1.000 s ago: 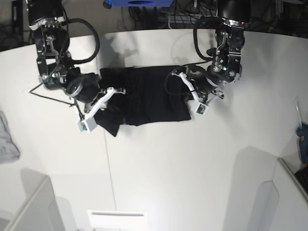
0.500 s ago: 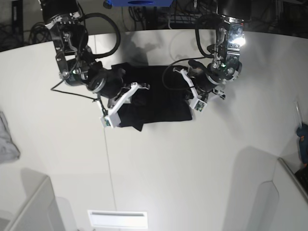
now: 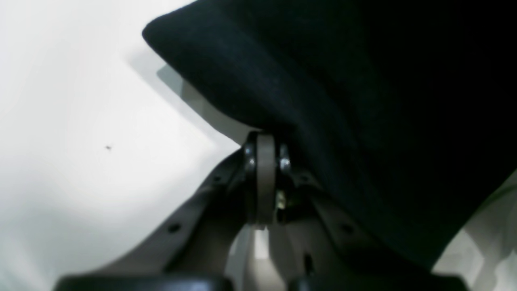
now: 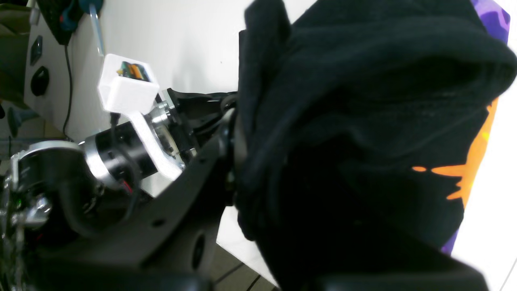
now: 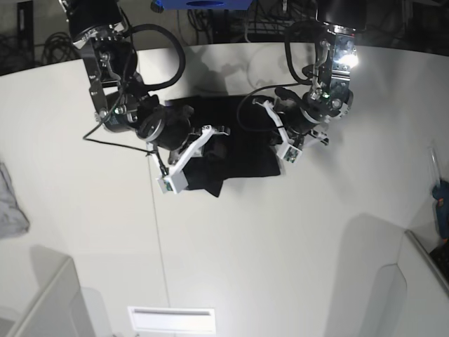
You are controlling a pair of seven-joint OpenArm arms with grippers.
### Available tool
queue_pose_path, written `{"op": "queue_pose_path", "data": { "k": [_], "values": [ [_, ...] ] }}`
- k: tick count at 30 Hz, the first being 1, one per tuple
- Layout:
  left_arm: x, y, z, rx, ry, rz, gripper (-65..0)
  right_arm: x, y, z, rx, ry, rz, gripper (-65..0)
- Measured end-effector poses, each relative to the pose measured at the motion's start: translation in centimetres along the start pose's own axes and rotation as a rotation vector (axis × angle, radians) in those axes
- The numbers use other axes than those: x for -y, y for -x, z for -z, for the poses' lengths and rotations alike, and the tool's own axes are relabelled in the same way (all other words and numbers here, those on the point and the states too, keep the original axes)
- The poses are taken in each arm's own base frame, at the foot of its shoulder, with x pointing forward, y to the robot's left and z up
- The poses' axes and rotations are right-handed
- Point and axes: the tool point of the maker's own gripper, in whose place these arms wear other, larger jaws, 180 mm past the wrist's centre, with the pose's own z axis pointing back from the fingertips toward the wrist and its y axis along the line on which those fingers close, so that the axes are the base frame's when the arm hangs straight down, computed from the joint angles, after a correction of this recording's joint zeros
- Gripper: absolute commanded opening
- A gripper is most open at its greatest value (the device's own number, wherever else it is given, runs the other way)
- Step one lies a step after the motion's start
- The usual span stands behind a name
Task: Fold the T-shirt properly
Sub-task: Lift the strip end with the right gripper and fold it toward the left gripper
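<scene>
Base view: the T-shirt [image 5: 242,144] lies far on the table [image 5: 280,246], long axis left-right. My right jaws [image 5: 210,137] grasp its left end; my left jaws [image 5: 277,133], clenched on its right, wait opposite.

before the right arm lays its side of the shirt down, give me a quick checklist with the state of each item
1. Right gripper shut on the T-shirt: ok, bunched black cloth sits at its jaws in the right wrist view.
2. Left gripper pinning its edge: ok, jaws shut with the cloth edge right at the tips.
3. Print side tucked inside: not ok yet, orange and purple print shows at the cloth's far edge in the right wrist view.
4. Lifted cloth flat and unwrinkled: not ok, it hangs in thick rolls.
5. Table free beside the shirt: ok, bare white surface in front.
6. Fold edges lined up: cannot tell, both arms cover them in the base view.
</scene>
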Motion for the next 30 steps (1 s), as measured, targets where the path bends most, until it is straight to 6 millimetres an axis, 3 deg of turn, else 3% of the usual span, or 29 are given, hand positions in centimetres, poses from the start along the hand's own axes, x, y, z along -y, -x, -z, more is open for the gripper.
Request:
{"op": "queue_pose_path", "data": {
  "k": [3,9,14,18,24,30],
  "values": [
    [-0.1,0.0,0.0,0.000,-0.001,-0.001,-65.0,1.0,0.3,0.9,0.014,0.026,0.019,-65.0],
    [-0.1,0.0,0.0,0.000,-0.001,-0.001,-65.0,0.4,2.2,2.7,-0.020,0.010,0.017,-65.0],
    [0.0,0.3,-0.1,0.002,0.000,-0.002,-65.0,2.1,2.3,3.1,-0.011,0.063,0.040,-65.0],
    [-0.1,0.3,-0.2,0.002,-0.001,-0.001,-65.0,1.6,2.2,3.1,-0.005,0.049,0.043,-65.0],
    [0.0,0.4,-0.2,0.000,0.000,-0.001,-65.0,-1.8,2.2,3.5,-0.004,-0.030,0.040,-65.0],
    [0.0,0.5,-0.2,0.001,0.000,-0.002,-65.0,-0.2,2.4,4.1,-0.017,0.015,0.037,-65.0]
  ]
}}
